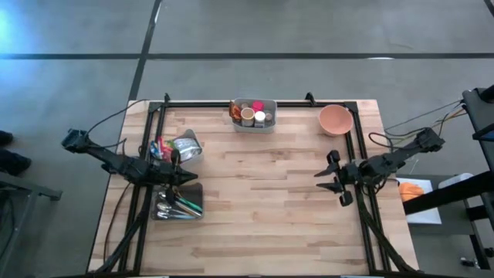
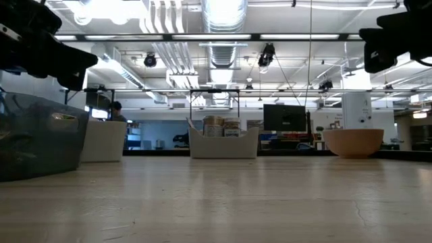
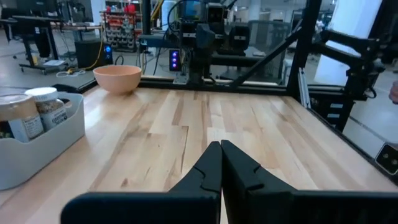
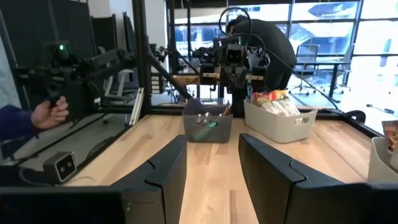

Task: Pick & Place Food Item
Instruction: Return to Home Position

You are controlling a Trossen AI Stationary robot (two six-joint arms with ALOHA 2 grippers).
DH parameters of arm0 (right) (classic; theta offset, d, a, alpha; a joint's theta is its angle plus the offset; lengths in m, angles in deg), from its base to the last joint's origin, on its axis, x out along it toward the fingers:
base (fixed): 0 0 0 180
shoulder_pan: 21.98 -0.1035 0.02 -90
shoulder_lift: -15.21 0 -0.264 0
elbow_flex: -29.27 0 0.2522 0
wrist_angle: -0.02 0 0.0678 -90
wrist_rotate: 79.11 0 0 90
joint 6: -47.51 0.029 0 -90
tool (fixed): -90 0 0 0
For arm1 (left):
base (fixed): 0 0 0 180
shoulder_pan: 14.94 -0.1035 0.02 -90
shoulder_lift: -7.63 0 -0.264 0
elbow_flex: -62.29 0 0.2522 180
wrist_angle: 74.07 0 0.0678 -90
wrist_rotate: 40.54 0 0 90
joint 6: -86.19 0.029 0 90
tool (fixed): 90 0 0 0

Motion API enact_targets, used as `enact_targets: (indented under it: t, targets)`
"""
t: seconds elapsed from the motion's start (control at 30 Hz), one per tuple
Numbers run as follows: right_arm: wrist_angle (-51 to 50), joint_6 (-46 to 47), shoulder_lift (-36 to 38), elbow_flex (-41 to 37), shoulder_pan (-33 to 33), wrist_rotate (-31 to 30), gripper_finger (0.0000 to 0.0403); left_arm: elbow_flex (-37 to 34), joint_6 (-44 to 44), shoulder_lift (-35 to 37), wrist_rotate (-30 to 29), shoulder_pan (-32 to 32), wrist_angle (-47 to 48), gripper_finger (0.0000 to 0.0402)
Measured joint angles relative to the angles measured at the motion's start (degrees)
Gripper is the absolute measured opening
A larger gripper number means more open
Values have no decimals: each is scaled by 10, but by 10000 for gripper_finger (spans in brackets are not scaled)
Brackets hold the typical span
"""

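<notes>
Your black bin (image 1: pixel 154 204) sits at 8 o'clock on the table and holds silver cutlery (image 1: pixel 176 205). Just beyond it, at 9 o'clock, a gray bin (image 4: pixel 283 127) carries bright snack packets (image 4: pixel 272 99). At 12 o'clock the top gray bin (image 1: pixel 253 127) holds the spice bottles (image 1: pixel 248 115) standing upright. An empty pink bowl (image 1: pixel 336 120) rests at 1 o'clock.

Your left gripper (image 1: pixel 191 178) hangs over the black bin's far edge with its fingers pressed together on nothing. Your right gripper (image 1: pixel 327 174) hovers at 3 o'clock, its fingers spread and empty. The middle of the wooden table (image 1: pixel 262 208) lies bare between them.

You can make out some individual pieces of cutlery. In the low view the black bin is cut off at the edge. In the right wrist view a person's hand (image 4: pixel 53 112) is at a black robot arm beside the table.
</notes>
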Motion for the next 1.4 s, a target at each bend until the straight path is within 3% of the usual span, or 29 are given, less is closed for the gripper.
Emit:
enact_targets:
  t: [0.47, 1.4]
  targets:
    - [-3, -29, -12, 0, 0, -3, 141, 0, 54, -1, -3, 0, 53, 0]
    - [-2, -32, -12, 0, 0, -5, 141, -1, 50, -4, -2, 0, 56, 0]
